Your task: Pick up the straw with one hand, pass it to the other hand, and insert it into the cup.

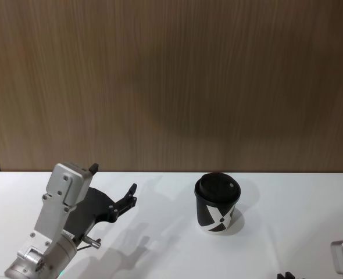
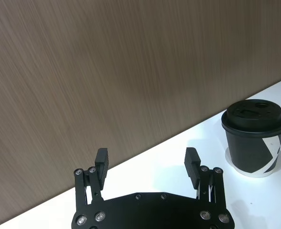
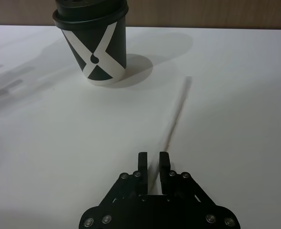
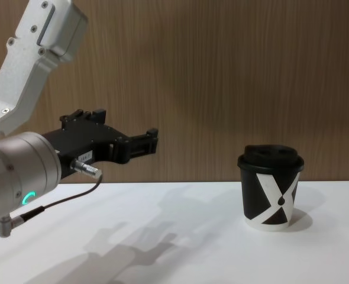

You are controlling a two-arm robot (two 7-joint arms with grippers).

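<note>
Pinching the straw in the narrowly closed right pincer, near the cup on the bench; holding the left pincer spread wide and empty.

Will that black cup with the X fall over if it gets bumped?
Maybe, if hit high: the cup is taller than wide and narrower at the base, so a nudge near its top might tip it. It looks like paper, probably light, so a low push would likely just slide it.
</note>
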